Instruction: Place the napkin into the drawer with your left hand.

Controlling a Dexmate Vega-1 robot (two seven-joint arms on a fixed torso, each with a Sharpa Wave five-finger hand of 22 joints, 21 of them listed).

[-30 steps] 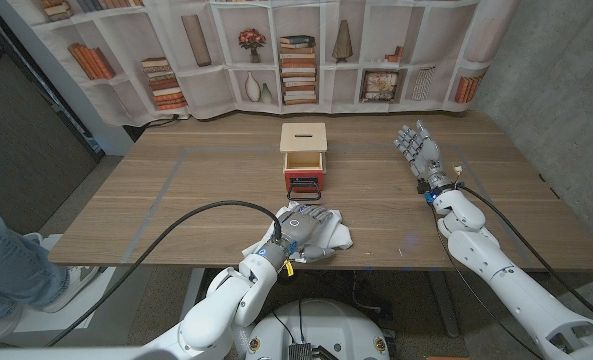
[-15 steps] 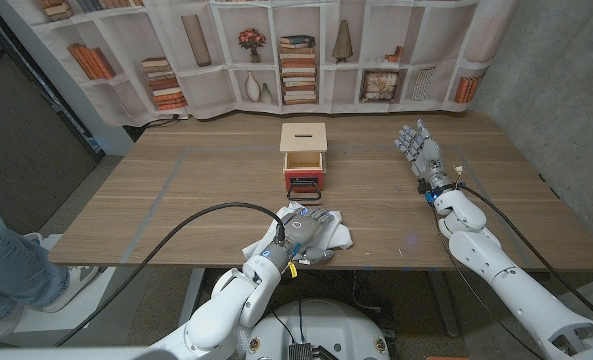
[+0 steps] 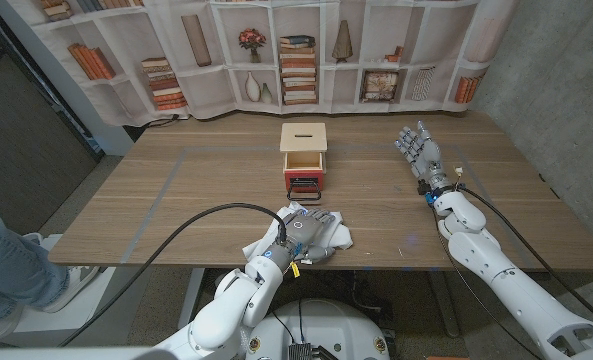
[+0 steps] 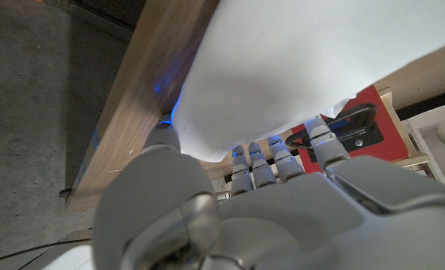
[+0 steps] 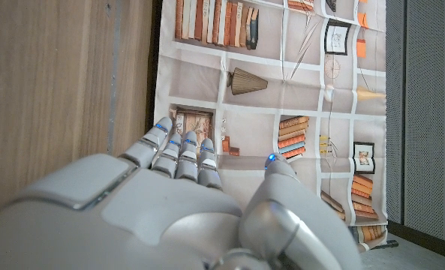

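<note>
The white napkin [image 3: 340,237] lies crumpled near the table's front edge, straight in front of the drawer box. My left hand [image 3: 302,235] lies on top of it, fingers stretched over the cloth and fingertips [image 4: 282,154] pressing into the napkin [image 4: 297,60]; I see no fold pinched. The small wooden box [image 3: 303,140] stands at mid table, its red drawer [image 3: 304,182] pulled out toward me, black handle in front; the drawer front [image 4: 361,127] also shows past my fingers. My right hand [image 3: 417,148] stands upright at the far right, fingers apart, holding nothing.
A bookshelf-print backdrop [image 3: 296,50] hangs behind the table's far edge. A person's leg and shoe [image 3: 16,270] are at the left, beside the table. Bare wooden tabletop [image 3: 176,200] spreads to either side of the box.
My left hand has settled slightly closer to the front edge on the napkin. The napkin, the drawer and the right hand have stayed put.
</note>
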